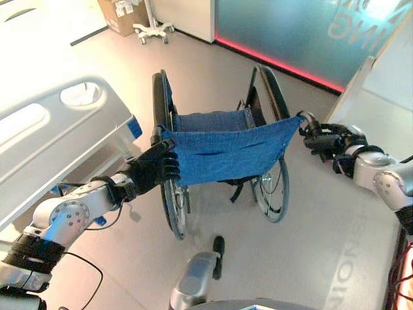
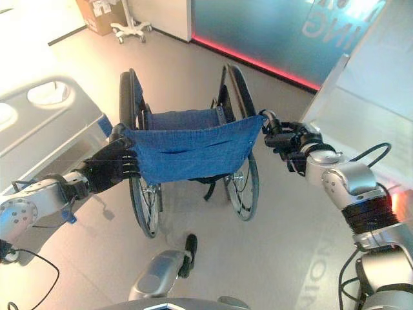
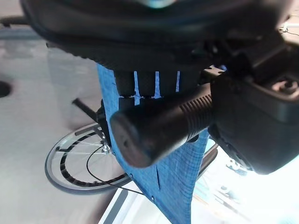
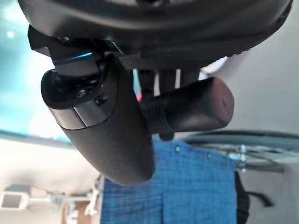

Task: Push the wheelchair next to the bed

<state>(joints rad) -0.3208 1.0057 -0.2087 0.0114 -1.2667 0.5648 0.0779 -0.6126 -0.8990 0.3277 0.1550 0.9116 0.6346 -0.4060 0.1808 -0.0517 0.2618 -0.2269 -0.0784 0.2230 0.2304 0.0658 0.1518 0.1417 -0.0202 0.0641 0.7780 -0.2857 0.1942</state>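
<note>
A wheelchair (image 1: 226, 145) with a blue fabric backrest and black wheels stands in front of me, its back toward me. My left hand (image 1: 155, 169) is curled round the left push handle (image 3: 159, 126), and my right hand (image 1: 326, 139) is curled round the right push handle (image 4: 191, 112). Both wrist views show a black grip held between the thumb and the curled fingers. The bed (image 1: 51, 135), with a grey plastic side rail, lies to the left, close beside the wheelchair's left wheel (image 1: 173, 200).
A cardboard box (image 1: 122, 14) and a white wheeled stand (image 1: 153, 27) sit at the far left by the wall. A teal glass wall with a red strip (image 1: 277, 61) runs across the back. A white counter (image 1: 381, 84) rises on the right.
</note>
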